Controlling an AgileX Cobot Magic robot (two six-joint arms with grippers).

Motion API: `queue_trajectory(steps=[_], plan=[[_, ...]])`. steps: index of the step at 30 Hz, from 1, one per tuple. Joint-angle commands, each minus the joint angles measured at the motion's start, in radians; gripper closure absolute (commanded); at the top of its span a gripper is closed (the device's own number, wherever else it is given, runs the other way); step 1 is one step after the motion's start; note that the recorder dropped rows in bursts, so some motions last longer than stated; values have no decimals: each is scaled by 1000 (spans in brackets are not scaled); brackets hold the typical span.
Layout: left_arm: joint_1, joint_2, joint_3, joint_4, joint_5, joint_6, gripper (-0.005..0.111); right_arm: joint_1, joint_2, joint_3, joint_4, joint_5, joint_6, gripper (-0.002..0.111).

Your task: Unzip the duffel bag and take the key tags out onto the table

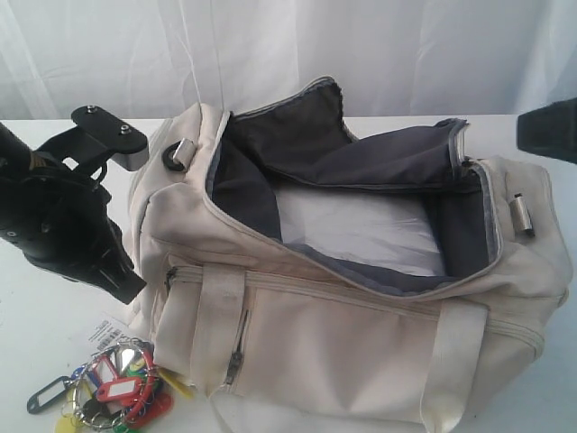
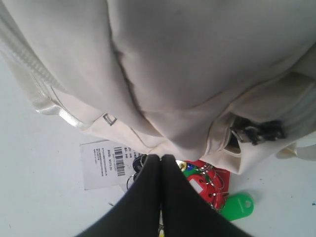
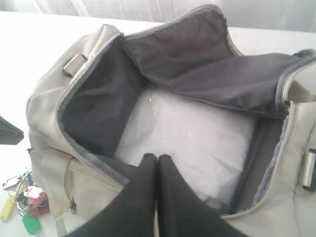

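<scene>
The cream duffel bag (image 1: 343,298) lies on the white table (image 1: 36,325) with its top unzipped and its dark grey lining showing. The key tags (image 1: 113,390), a colourful bunch on metal rings, lie on the table at the bag's near left end. My left gripper (image 2: 160,158) is nearly shut on a fold of cream fabric at the bag's left end. My right gripper (image 3: 158,158) is shut with nothing in it. It hovers near the duffel bag's (image 3: 74,163) right end. Only a dark part of the right arm (image 1: 548,131) shows in the exterior view.
A white sheet of plastic (image 1: 352,230) lines the bag's floor. A white barcode label (image 2: 106,163) lies on the table beside the tags. One green tag (image 2: 237,206) sticks out from the bunch. The left arm (image 1: 63,225) stands close to the bag's left end.
</scene>
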Motion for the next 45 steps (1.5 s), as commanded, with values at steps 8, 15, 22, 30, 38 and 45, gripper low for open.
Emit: queue_trajectory(steps=[8, 15, 22, 30, 38, 45], plan=[[-5, -11, -5, -34, 9, -8, 106, -3, -116, 3, 4, -1, -14, 108], [-5, -11, -5, -34, 9, -8, 106, -6, -201, 16, 4, -10, -14, 108], [-5, -11, -5, -33, 7, -8, 106, -18, -369, 104, 4, -8, -14, 108], [-5, -72, -55, 61, 106, -45, 106, -133, -631, 254, 5, -8, -14, 108], [-5, -516, 129, 410, 75, -407, 106, -134, -749, 393, 5, -2, -12, 108], [-5, -828, 228, 476, 137, -551, 106, -134, -749, 479, 1, -71, -14, 108]])
